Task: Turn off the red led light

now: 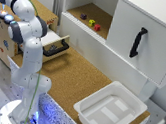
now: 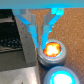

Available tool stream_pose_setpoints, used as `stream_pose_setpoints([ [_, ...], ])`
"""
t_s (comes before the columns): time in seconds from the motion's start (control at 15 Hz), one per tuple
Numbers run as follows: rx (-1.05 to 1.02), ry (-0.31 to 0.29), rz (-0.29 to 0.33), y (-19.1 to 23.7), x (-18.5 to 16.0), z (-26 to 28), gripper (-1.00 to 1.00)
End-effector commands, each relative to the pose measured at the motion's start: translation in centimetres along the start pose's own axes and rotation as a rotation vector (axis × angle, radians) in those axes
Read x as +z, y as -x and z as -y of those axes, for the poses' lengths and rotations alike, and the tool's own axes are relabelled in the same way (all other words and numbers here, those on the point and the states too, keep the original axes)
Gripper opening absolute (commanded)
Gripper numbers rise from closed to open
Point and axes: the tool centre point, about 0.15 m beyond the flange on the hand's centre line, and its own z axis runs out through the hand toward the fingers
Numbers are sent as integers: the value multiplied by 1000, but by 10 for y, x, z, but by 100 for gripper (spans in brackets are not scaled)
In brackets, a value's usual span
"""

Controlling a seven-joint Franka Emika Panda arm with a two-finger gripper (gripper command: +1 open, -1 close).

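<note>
Closest to the wrist camera, the gripper [image 2: 41,36] hangs with its two pale blue-lit fingers [image 2: 27,31] nearly closed, holding nothing. Just beyond the fingertips sits the red led light [image 2: 53,50], glowing orange-red inside a pale rim on a grey round base; it lies nearer one finger than the other, and whether a tip touches it I cannot tell. Beside it a second round button [image 2: 60,77] shines bluish-white. Both rest on a brown cork-like surface [image 2: 70,25], next to a dark slotted object [image 2: 11,42].

Seen from the exterior view, the white arm [image 1: 27,64] rises from its base at the lower left and bends toward the upper left, where its hand is cut off by the frame edge, over a cork-topped drawer cabinet. Right of the arm an open drawer [image 1: 55,45] juts out with a black handle. Nearer the front right, a white tray [image 1: 127,101] lies on the cork tabletop [image 1: 75,78]. Farther back, a white cabinet [image 1: 147,39] carries a black door handle [image 1: 137,42], and its open shelf holds a dark cube [image 1: 83,16], a yellow cube [image 1: 91,23] and a red cube [image 1: 97,27].
</note>
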Motion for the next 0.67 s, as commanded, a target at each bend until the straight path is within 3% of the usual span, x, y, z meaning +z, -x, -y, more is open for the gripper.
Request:
stream_pose_setpoints([
  [0.0,27,-9,163,-51,15,-17,-100],
  [0.13,54,-9,138,-53,20,-23,-100],
  [0.6,128,19,146,-59,43,-47,-100],
])
